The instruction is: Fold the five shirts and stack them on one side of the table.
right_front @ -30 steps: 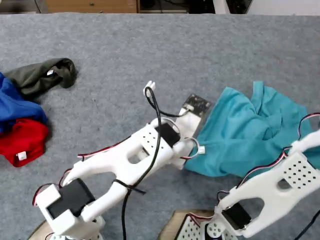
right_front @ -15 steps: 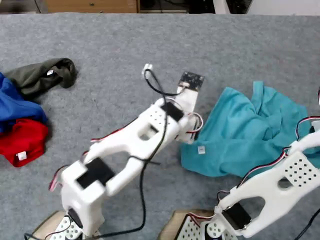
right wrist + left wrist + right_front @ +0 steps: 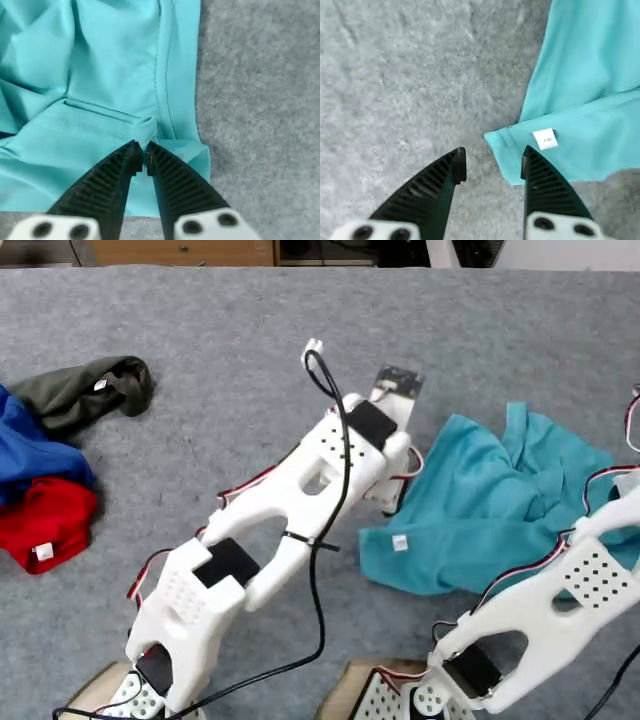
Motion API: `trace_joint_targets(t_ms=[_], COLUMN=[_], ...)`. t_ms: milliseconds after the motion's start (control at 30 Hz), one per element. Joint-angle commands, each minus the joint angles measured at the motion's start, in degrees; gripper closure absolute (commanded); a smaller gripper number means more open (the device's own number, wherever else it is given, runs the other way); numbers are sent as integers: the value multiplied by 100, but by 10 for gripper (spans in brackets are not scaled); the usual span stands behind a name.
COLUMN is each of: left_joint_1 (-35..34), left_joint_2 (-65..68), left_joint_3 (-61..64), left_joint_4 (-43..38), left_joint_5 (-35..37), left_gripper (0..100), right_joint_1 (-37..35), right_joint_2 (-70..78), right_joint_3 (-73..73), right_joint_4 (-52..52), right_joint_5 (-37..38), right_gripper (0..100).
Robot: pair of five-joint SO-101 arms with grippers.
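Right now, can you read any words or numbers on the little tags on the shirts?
Hem tag on the teal shirt: faint marks, too blurred to read.
White tag on the red shirt: too small to read.
Small tag on the dark shirt: too small to read.
No other words or numbers.

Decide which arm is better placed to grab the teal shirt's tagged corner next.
Left, probably. The left end effector hangs open right over the tagged corner of the shirt; the right end effector is pinched shut on a hem elsewhere on it.
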Motion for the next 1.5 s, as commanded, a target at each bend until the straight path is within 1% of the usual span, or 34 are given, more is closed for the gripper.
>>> trace_joint_targets(t_ms=[0,67,267,333,633,900,1167,1233,1367,1467], left_joint_1=[202,290,308,308,352,308,255,176,167,185], left_joint_2=[75,268,1059,1253,1455,1525,2053,2299,2659,2826], left_joint_3=[-378,-378,-422,-422,-475,-1670,-1626,-1688,-1960,-2171], left_joint_4=[167,246,264,255,-273,360,334,325,352,360], left_joint_5=[-290,-703,-1758,-1943,-1934,-1934,-1960,-1960,-1943,-1934], left_gripper=[786,771,771,771,772,772,774,809,917,967], right_joint_1=[-136,-136,-119,-119,-101,-110,-136,-136,-136,-136], right_joint_2=[-22,-22,-4,4,4,13,13,13,13,13], right_joint_3=[-84,-84,-75,-75,-75,-75,-75,-75,-75,-75], right_joint_4=[-53,-53,-53,-53,-53,-70,-62,-62,-62,-62], right_joint_5=[-70,-70,-70,-70,-70,-44,-53,-53,-62,-70], right_gripper=[979,979,979,979,979,979,979,979,979,979])
